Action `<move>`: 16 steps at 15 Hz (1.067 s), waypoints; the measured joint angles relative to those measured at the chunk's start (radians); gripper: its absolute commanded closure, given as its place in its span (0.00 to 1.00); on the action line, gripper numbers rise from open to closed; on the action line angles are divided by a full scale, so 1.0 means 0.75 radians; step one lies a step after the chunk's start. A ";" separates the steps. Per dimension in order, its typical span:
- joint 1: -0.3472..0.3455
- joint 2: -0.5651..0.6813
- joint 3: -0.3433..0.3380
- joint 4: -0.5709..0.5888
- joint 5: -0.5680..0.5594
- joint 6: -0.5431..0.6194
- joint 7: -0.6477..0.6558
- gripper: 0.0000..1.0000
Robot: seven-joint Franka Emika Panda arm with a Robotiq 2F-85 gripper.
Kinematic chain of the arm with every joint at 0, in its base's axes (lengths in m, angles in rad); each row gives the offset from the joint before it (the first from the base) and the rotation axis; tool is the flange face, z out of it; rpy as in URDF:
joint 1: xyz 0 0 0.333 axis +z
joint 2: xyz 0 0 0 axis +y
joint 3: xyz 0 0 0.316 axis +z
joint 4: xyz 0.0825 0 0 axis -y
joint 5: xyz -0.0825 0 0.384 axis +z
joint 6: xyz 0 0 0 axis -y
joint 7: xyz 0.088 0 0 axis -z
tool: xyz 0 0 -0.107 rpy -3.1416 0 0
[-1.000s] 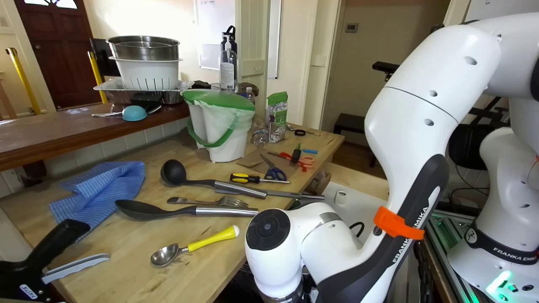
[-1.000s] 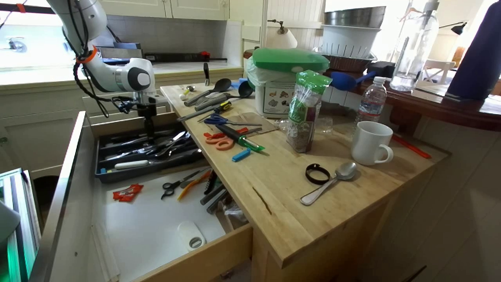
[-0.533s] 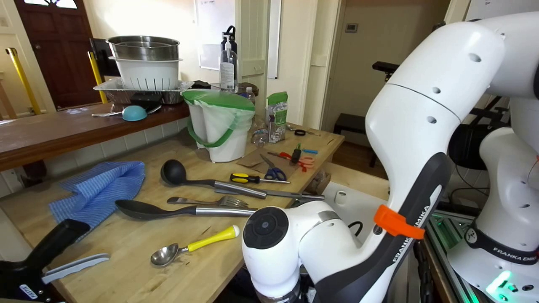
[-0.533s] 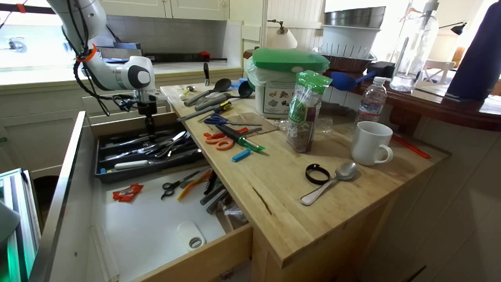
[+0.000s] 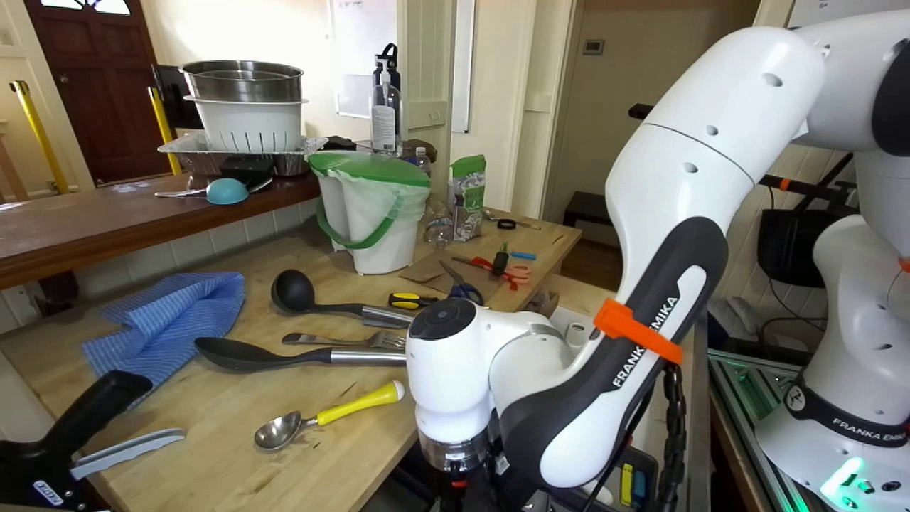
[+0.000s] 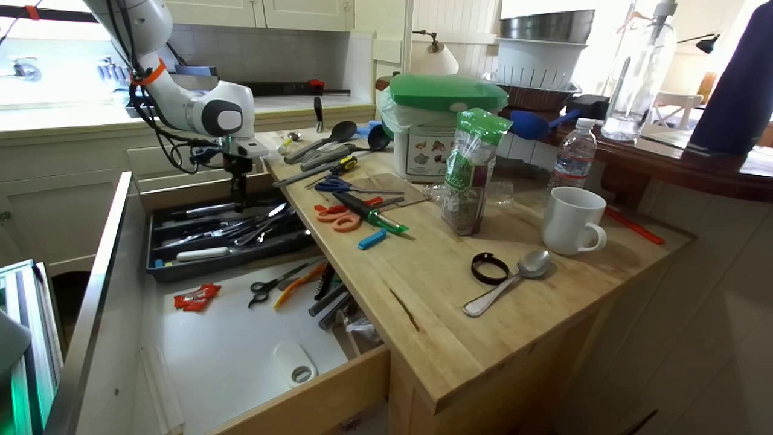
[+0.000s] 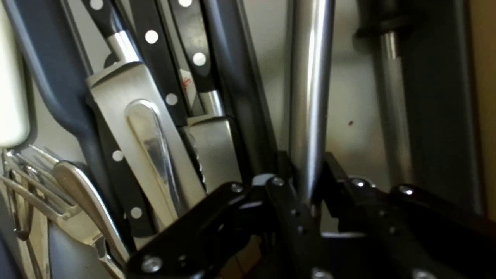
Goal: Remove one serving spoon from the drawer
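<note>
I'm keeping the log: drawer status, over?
Gripper shut on metal handle. Head not visible, serving spoon unconfirmed. Dark handle and knives close on one side.

The claw [image 7: 308, 162] hides the lower end of the steel handle [image 7: 312, 77]; the wrist view's edge cuts its top, so its kind is hard to tell.

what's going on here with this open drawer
A robot arm reaches down over an open drawer. Its end effector appears to be closed on a silver handle, low over the black tray inside. The job is to take out one serving spoon, but the far end of whatever it is gripping is out of view, so I can't tell if this is one. It isn't out of the drawer yet.
</note>
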 measured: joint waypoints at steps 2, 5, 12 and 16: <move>-0.063 -0.017 0.055 -0.023 0.104 0.047 -0.078 0.94; -0.182 -0.051 0.183 -0.096 0.279 0.129 -0.337 0.94; -0.270 -0.250 0.362 -0.359 0.690 0.132 -0.685 0.94; -0.263 -0.385 0.372 -0.449 0.729 0.157 -0.791 0.94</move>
